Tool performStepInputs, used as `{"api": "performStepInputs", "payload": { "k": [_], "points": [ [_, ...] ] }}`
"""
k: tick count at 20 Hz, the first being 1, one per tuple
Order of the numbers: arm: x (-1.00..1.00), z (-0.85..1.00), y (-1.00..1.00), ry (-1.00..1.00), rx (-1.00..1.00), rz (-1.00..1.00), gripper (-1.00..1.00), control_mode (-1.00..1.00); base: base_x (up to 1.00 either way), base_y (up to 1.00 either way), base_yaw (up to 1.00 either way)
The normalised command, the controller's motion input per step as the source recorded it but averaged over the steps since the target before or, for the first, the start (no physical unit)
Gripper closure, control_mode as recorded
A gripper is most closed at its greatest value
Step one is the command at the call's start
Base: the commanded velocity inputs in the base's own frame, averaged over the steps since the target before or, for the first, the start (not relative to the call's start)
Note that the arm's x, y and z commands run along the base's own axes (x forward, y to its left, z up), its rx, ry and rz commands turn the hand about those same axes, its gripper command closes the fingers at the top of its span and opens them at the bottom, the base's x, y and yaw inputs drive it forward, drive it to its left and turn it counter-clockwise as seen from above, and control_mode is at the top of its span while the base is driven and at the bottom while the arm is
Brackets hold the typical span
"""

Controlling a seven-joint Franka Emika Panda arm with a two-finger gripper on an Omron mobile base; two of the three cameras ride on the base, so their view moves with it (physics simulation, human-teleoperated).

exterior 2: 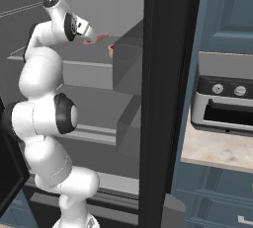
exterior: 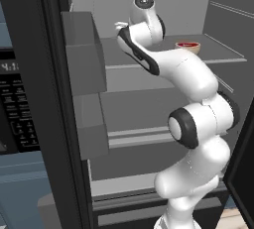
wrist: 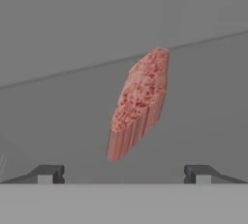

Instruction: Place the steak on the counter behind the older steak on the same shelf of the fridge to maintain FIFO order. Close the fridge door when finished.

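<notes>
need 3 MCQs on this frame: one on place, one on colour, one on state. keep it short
1. Where is the older steak in its tan dish?
A. On the fridge's top shelf
B. On the beige counter
C. In a door bin

2. What colour is the steak in front of the gripper?
A. Dark brown
B. Pinkish-red
C. Grey

3. How does the gripper stand?
A. Shut on the steak
B. Shut on the dish
C. Open, touching nothing

Answers:
1. A: the left base view shows the dish on the uppermost grey shelf, toward its right side.
2. B: the hand view shows a pinkish-red slab against the grey fridge interior.
3. C: in the hand view the two fingertips stand wide apart, with the steak beyond them and clear of both.
</notes>
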Motion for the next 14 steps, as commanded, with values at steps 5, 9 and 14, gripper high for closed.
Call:
{"api": "performStepInputs", "payload": {
  "k": [5,9,14],
  "points": [
    [-1.00,0.00,0.07,-0.04,0.00,0.00,-1.00,-1.00,0.00,0.00,0.00],
    [-1.00,0.06,0.00,-0.03,0.00,0.00,-1.00,-1.00,0.00,0.00,0.00],
    [-1.00,0.06,0.00,-0.02,0.00,0.00,-1.00,-1.00,0.00,0.00,0.00]
  ]
}}
